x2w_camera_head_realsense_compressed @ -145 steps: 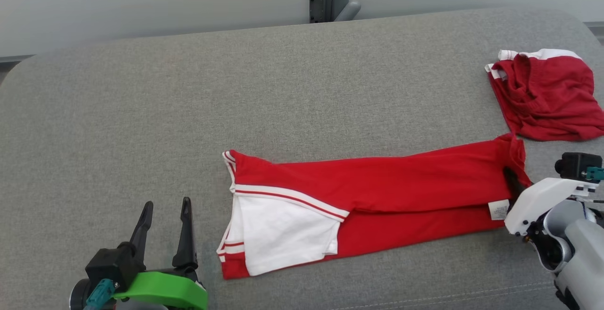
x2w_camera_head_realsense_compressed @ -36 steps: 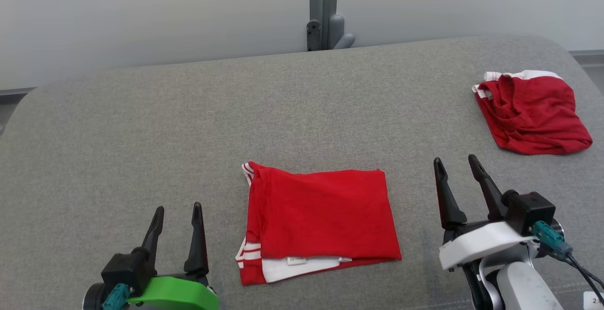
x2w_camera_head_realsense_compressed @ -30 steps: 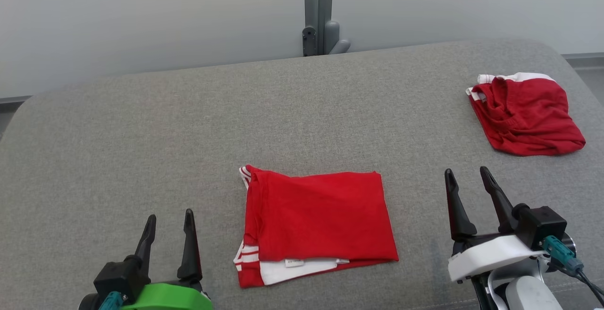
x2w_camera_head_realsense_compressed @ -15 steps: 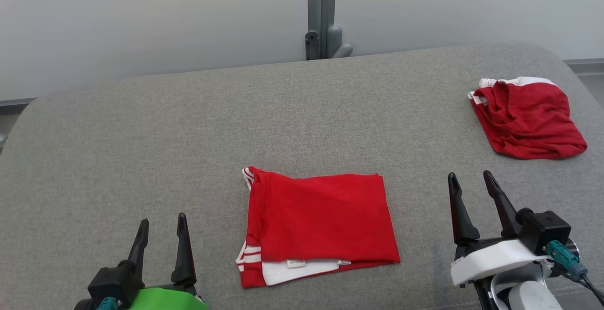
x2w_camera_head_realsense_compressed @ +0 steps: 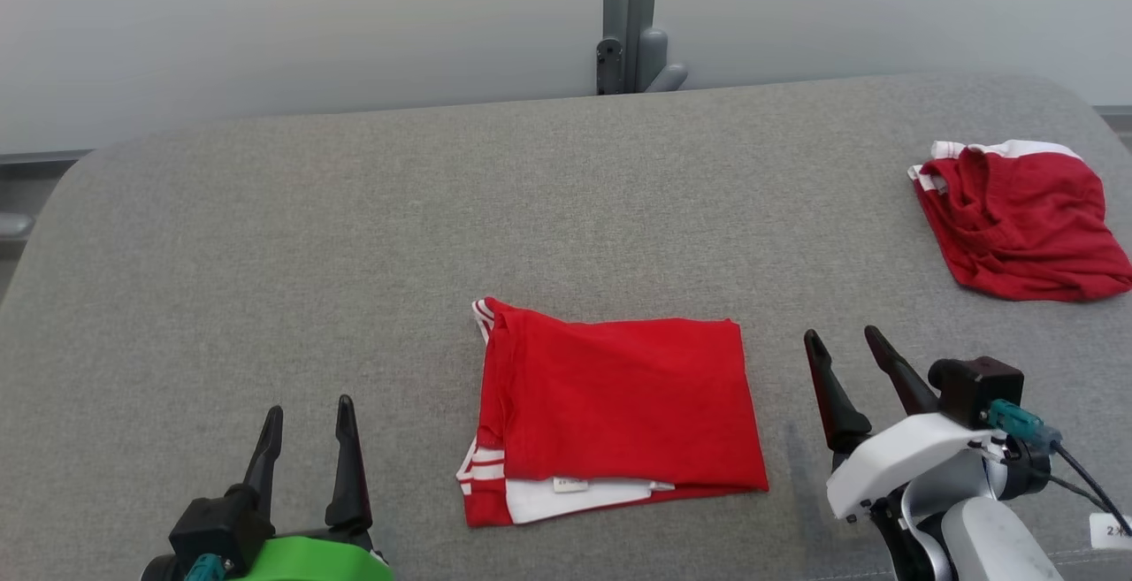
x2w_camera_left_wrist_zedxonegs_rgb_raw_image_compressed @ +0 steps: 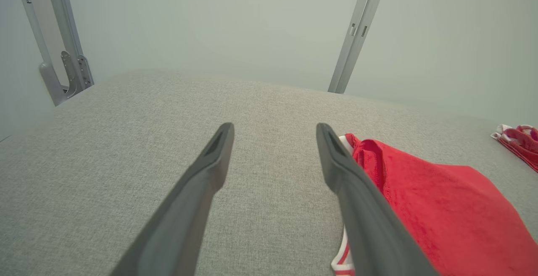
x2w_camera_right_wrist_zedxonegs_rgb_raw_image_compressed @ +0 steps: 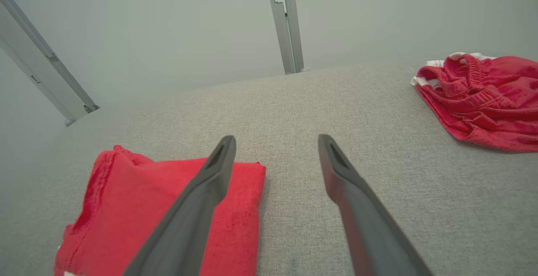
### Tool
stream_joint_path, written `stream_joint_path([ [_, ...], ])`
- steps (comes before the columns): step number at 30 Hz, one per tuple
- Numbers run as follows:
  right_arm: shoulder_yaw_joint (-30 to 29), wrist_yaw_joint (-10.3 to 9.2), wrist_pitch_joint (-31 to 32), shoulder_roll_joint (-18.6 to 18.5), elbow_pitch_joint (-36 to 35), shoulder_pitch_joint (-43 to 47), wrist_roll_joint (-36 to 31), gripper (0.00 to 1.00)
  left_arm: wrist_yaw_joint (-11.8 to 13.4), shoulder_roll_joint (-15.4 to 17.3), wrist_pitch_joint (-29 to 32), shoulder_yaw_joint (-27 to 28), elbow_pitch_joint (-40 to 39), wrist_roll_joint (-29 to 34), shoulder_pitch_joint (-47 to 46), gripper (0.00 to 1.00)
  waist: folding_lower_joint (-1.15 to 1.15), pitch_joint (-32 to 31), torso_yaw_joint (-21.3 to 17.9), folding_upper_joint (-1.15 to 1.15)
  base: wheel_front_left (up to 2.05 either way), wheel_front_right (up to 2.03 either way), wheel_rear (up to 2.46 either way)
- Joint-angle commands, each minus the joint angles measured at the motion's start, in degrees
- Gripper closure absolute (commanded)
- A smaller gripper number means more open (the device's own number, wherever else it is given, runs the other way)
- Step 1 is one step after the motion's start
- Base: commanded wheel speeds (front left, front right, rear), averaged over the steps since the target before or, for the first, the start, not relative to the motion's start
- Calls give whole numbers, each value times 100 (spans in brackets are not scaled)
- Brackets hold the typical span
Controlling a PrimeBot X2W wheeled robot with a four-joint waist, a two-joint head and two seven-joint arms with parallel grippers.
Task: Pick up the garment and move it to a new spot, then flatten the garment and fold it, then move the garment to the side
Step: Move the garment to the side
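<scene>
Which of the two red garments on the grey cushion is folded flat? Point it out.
The middle red garment: a flat, squared rectangle with white showing at its near edge. The other red garment, at the far right, lies crumpled.

Left gripper [x2w_camera_head_realsense_compressed: 309, 405]: two long, dark, tapered fingers [x2w_camera_head_realsense_compressed: 348, 466] are noted on a black mount [x2w_camera_head_realsense_compressed: 221, 528], backed by a bright green shell [x2w_camera_head_realsense_compressed: 309, 559] fitted with a teal plug [x2w_camera_head_realsense_compressed: 203, 568]. Right gripper [x2w_camera_head_realsense_compressed: 840, 333]: matching fingers, a white shell [x2w_camera_head_realsense_compressed: 893, 457], a black block [x2w_camera_head_realsense_compressed: 973, 382], a teal connector [x2w_camera_head_realsense_compressed: 1017, 422] and a black cable [x2w_camera_head_realsense_compressed: 1074, 475] are recorded.
</scene>
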Motion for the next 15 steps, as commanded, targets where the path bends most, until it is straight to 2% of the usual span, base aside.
stream_joint_path([
  [1,43,-2,159,-139,153,-173,106,0,-26,-27,-14,19,-16,81,-49,0,0,143,120,54,0,0,0],
  [9,503,-1,938,-521,1297,-811,1035,0,-99,-108,-13,63,34,159,-280,0,0,544,514,54,0,0,0],
  [15,960,-2,1243,-765,1807,-1155,1737,0,-130,-161,-14,120,45,212,-360,0,0,689,751,54,0,0,0],
])
